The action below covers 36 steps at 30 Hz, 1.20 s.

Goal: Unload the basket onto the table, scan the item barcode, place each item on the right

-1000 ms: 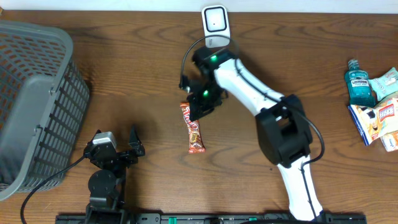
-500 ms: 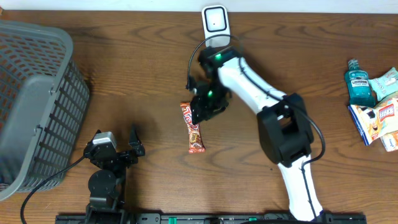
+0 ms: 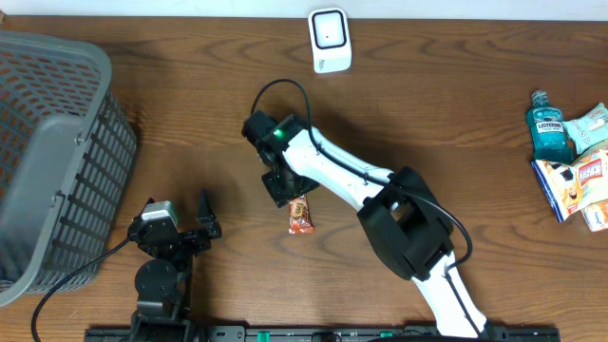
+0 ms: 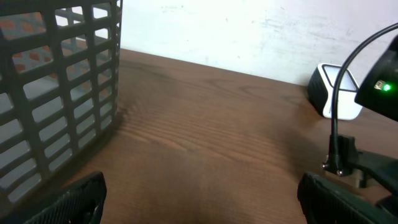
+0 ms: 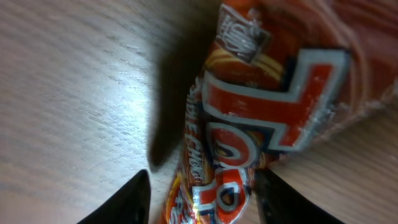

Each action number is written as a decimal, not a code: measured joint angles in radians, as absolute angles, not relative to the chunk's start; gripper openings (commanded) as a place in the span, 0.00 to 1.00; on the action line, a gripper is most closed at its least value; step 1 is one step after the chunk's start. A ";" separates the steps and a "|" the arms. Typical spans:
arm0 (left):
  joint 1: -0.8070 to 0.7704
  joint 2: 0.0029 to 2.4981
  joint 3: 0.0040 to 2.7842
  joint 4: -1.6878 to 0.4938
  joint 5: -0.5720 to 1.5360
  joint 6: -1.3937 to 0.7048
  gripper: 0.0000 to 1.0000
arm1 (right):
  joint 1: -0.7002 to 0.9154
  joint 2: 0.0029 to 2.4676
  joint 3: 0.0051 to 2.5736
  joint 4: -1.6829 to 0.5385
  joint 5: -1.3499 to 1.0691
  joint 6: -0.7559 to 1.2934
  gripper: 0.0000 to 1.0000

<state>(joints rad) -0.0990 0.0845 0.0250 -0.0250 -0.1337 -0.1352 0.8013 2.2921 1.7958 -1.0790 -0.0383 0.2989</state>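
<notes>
An orange and red candy bar (image 3: 300, 216) lies flat on the wooden table, its upper end hidden under my right gripper (image 3: 282, 182). In the right wrist view the bar's wrapper (image 5: 249, 124) fills about half the frame and runs down between the two dark fingers. The right gripper (image 5: 204, 190) is open astride it, with a gap on the left side. The white scanner (image 3: 330, 40) stands at the table's far edge, also seen in the left wrist view as a white scanner (image 4: 336, 92). My left gripper (image 3: 206, 217) rests open and empty at the front left, its view (image 4: 204, 200) showing bare wood between the fingers.
A grey slatted basket (image 3: 57, 142) stands at the left, close beside the left arm (image 4: 56, 93). A blue mouthwash bottle (image 3: 549, 128) and some boxed items (image 3: 579, 185) sit at the far right edge. The right arm's cable (image 3: 275, 90) loops above its wrist.
My right gripper has swung away from the scanner and down onto the upper end of the candy bar. The bar lies where it was. The left arm has not moved.
</notes>
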 measured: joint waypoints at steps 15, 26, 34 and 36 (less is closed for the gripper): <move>-0.099 0.084 0.025 -0.025 -0.134 -0.135 0.98 | 0.779 2.240 1.699 -1.005 -0.011 0.382 0.01; -0.099 0.084 0.025 -0.025 -0.134 -0.135 0.98 | 0.654 2.240 1.700 -1.019 -0.319 0.257 0.01; -0.099 0.084 0.025 -0.025 -0.134 -0.135 0.98 | 0.522 2.218 1.699 -1.047 -0.708 0.009 0.01; -0.099 0.084 0.025 -0.025 -0.134 -0.135 0.98 | 0.488 2.205 1.699 -1.058 -0.827 -0.050 0.01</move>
<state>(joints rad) -0.0990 0.0845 0.0250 -0.0250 -0.1341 -0.1352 0.4885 2.2051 1.6993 -1.0576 -0.8268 -0.0502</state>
